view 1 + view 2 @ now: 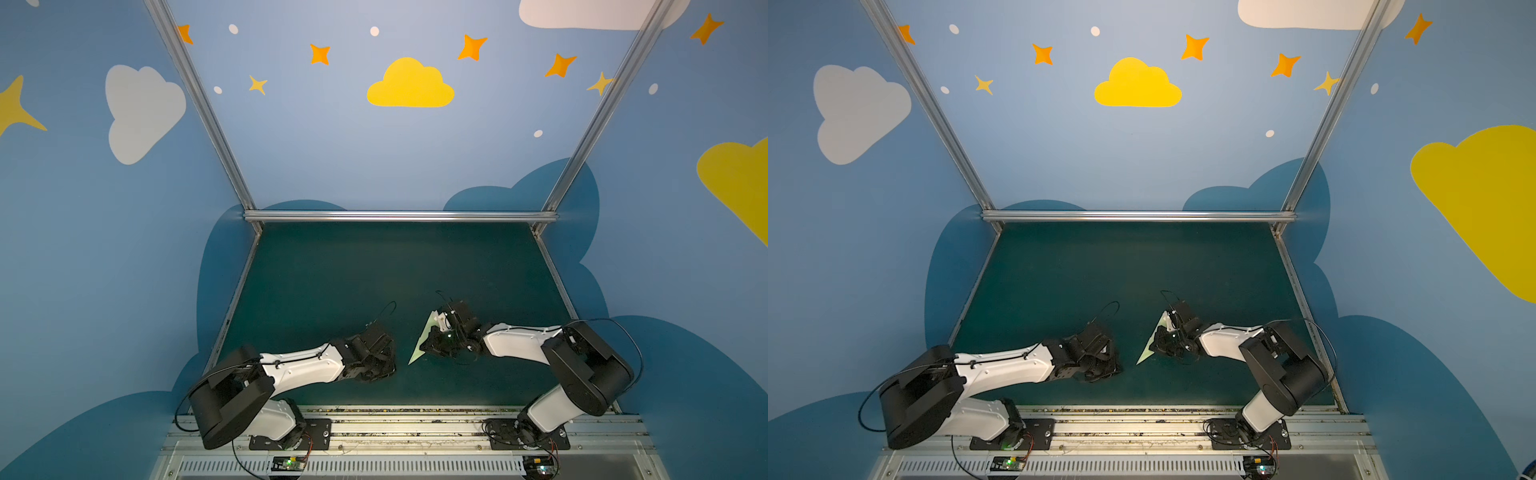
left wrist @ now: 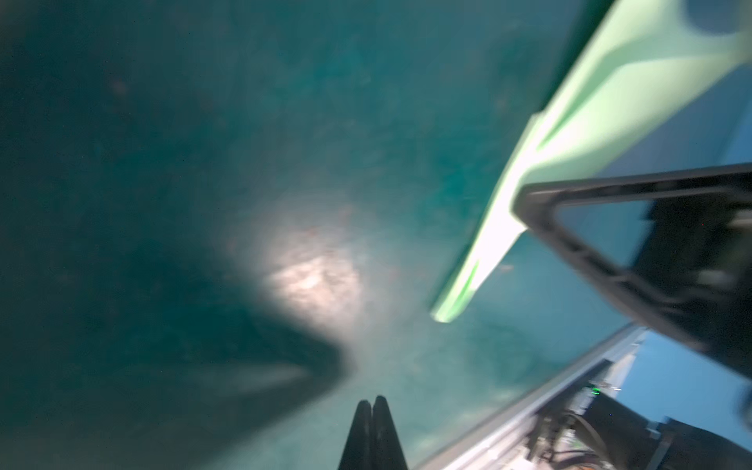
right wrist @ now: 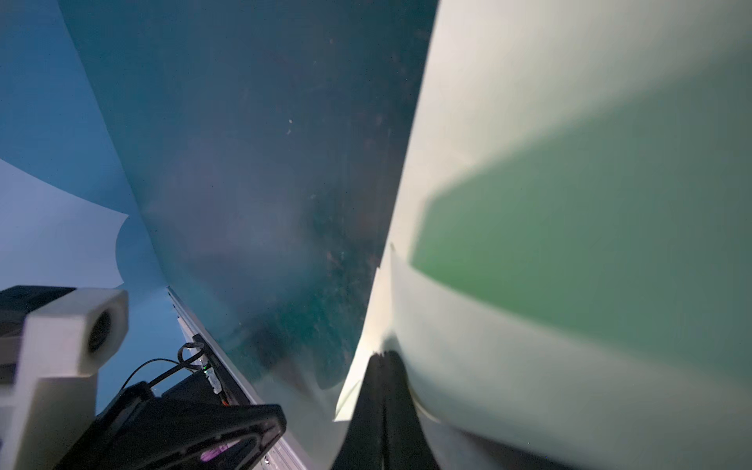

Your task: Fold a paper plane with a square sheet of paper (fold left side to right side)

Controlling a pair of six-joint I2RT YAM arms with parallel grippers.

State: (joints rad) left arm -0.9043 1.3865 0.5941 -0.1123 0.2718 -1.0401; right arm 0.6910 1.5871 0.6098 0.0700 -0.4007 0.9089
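My right gripper [image 3: 384, 362] is pinched fully closed on the paper plane [image 3: 549, 285], tilting it off the mat [image 3: 264, 162] mid-table, I judge to set its creases, while my left gripper [image 2: 372, 411] sits closed and empty just beside it.

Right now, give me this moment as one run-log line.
left gripper: shut, empty, apart from paper plane | right gripper: shut on paper plane | paper plane: folded to a point, over green mat
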